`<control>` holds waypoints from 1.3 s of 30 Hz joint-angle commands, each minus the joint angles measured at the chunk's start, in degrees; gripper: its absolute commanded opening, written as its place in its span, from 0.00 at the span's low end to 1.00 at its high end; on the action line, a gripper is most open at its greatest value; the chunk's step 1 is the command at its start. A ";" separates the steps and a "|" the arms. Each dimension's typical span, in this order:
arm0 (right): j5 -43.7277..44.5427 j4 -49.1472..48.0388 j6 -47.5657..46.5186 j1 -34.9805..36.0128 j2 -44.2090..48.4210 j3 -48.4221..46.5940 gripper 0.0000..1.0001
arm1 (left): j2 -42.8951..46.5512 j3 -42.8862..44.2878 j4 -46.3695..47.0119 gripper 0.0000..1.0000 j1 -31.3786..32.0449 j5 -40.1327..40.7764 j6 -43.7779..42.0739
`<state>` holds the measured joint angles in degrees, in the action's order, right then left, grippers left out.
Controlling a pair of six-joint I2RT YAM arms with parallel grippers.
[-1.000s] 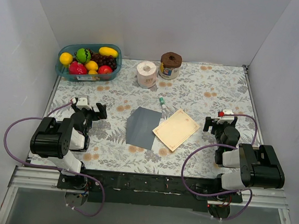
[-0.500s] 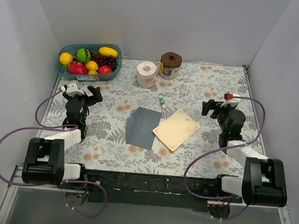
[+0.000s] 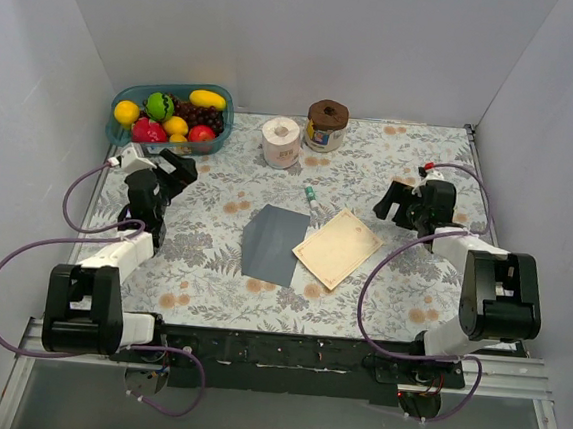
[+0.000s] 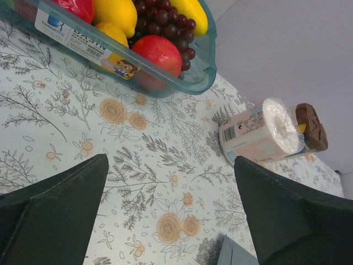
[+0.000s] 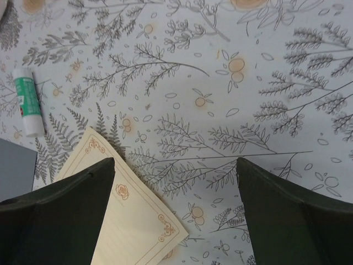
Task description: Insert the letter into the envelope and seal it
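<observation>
The dark grey envelope [image 3: 272, 243] lies flat at the table's middle, and one corner of it shows at the bottom of the left wrist view [image 4: 234, 255]. The cream-tan letter [image 3: 338, 247] lies tilted beside it on the right, overlapping its edge; its bordered corner shows in the right wrist view [image 5: 132, 221]. My left gripper [image 3: 175, 172] is open and empty, left of the envelope near the fruit tub. My right gripper [image 3: 396, 206] is open and empty, just right of the letter. No gold seal shows.
A teal tub of fruit [image 3: 171, 116] stands at the back left. A paper roll [image 3: 281, 142] and a brown-lidded jar [image 3: 326, 125] stand at the back middle. A glue stick [image 3: 312, 201] lies just behind the letter and also shows in the right wrist view [image 5: 26, 101].
Both arms have moved slightly forward. The left gripper moved back toward the fruit tub; the right gripper moved back and left toward the letter. Envelope and letter have not moved.
</observation>
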<state>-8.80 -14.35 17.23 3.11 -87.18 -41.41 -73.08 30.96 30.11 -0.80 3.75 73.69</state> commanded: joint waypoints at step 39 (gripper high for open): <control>-0.16 4.86 8.52 -0.21 20.47 14.77 0.98 | -17.80 16.85 -21.67 0.97 39.82 -8.14 -2.15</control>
<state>-7.86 -8.99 24.58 3.07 -67.96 -27.81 -89.32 45.95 11.18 37.12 -3.88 71.55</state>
